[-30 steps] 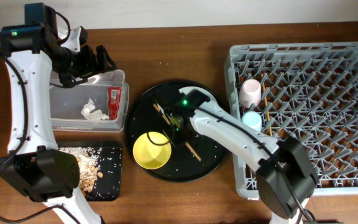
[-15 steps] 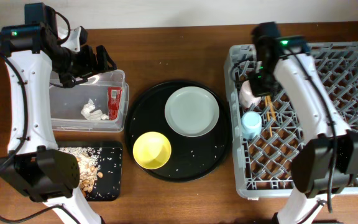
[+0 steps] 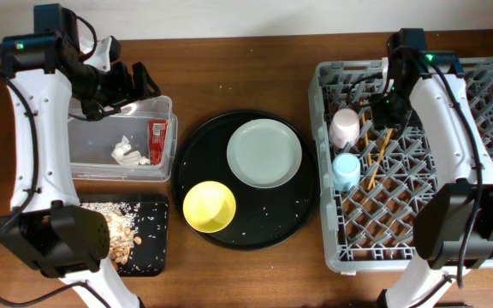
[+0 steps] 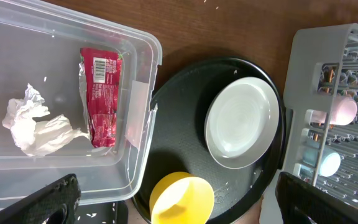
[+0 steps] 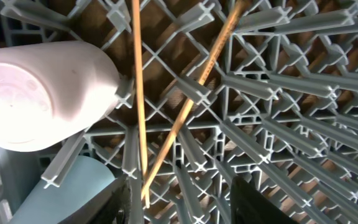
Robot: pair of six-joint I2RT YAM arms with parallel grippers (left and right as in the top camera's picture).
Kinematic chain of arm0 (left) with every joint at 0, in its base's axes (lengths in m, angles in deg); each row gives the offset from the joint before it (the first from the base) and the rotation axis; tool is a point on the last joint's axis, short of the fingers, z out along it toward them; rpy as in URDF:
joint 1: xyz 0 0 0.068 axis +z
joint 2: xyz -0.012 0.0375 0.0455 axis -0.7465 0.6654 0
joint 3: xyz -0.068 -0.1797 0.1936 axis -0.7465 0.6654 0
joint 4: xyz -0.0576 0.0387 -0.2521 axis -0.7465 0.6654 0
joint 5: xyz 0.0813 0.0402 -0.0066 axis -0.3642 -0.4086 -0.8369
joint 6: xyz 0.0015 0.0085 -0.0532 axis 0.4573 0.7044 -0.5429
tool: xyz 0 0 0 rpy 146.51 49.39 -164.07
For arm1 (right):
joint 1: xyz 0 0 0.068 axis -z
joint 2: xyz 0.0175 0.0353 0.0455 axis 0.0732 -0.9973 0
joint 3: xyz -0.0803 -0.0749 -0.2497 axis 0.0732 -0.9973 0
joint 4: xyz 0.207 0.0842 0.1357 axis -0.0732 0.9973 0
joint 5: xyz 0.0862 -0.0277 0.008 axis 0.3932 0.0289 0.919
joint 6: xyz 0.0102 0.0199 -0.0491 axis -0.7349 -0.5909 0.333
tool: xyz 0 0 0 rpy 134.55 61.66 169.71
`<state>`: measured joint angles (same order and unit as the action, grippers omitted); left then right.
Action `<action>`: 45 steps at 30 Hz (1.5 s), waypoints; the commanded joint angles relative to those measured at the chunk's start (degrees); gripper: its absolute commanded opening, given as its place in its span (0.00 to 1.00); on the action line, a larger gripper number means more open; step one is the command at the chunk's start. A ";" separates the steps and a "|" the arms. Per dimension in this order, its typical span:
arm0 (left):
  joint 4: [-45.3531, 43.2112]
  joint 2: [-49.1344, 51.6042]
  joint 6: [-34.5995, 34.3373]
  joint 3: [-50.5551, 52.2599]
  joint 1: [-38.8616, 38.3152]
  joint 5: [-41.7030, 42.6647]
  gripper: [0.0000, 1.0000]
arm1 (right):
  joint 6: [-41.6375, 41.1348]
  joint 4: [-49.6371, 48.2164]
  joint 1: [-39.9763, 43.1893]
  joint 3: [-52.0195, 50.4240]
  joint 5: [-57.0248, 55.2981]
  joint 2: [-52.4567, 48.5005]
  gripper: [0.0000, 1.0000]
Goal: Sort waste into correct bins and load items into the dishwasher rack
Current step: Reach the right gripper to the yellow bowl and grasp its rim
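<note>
Lifted off the round black tray point(image 3: 298, 224) a second ago, the second wooden chopstick point(image 3: 380, 156) now lies loose in the dishwasher rack point(image 3: 486, 214) beneath the released right claw point(image 3: 390, 101), leaving the plate point(image 3: 264, 154) and yellow bowl point(image 3: 209, 206) to load, while the left claw point(image 3: 131, 81) gapes empty.

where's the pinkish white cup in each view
Overhead: pinkish white cup near the left edge of the rack, upper right.
Left wrist: cup at the far right, mid-height.
Right wrist: cup fills the upper left.
Shared landmark: blue cup right beside it.
</note>
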<state>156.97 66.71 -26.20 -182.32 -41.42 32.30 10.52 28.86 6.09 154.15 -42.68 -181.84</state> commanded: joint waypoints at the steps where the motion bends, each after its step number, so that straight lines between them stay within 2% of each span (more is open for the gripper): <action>1: 0.02 -0.39 0.07 -0.15 0.15 0.00 1.00 | -0.11 0.15 0.02 -0.39 1.09 0.74 0.51; 4: 0.02 -0.39 0.04 -0.15 0.15 0.00 1.00 | -0.11 0.13 0.00 -0.39 2.36 0.72 0.51; 8: 0.02 -0.39 0.04 -0.15 0.15 0.00 1.00 | 0.37 1.38 0.00 -0.37 22.58 0.79 0.51; 9: 0.02 -0.39 0.04 -0.15 0.15 0.00 1.00 | 0.35 1.81 0.00 -0.39 32.15 0.79 0.51; 11: 0.02 -0.39 0.04 -0.15 0.15 0.00 1.00 | 0.33 1.75 -0.39 -0.39 44.22 0.79 0.52; 12: 0.02 -0.39 0.04 -0.15 0.15 0.00 1.00 | 0.33 1.77 -1.62 -0.42 45.64 0.76 0.52; 15: 0.02 -0.39 0.04 -0.15 0.15 0.00 1.00 | 0.31 0.26 -5.66 -0.42 45.22 0.72 0.53; 18: 0.04 -0.39 0.07 -0.15 0.15 0.00 1.00 | -5.92 -1.99 -11.96 -0.42 35.15 0.68 0.53; 22: 0.02 -0.39 0.04 -0.15 0.15 0.00 1.00 | -25.66 -2.95 -20.68 -0.52 12.28 0.68 0.51; 24: 0.02 -0.39 0.04 -0.15 0.15 0.00 1.00 | -32.41 -3.26 -23.28 -1.49 6.10 0.68 0.47; 30: 0.02 -0.39 0.07 -0.15 0.15 0.00 1.00 | -33.64 -13.92 -24.96 -14.03 5.07 0.68 0.45; 37: 0.02 -0.39 0.04 -0.15 0.15 0.00 1.00 | -34.93 -25.86 -25.18 -26.29 5.31 0.66 0.38; 42: 0.04 -0.39 0.04 -0.15 0.15 0.00 1.00 | -34.25 -30.77 -25.18 -29.38 5.46 0.66 0.38; 45: 0.02 -0.39 0.04 -0.15 0.15 0.00 1.00 | -33.75 -27.36 -25.09 -25.62 5.40 0.90 0.42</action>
<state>156.97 66.71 -26.22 -182.32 -41.42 32.30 -23.31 -0.65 -18.89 125.80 -36.23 -181.75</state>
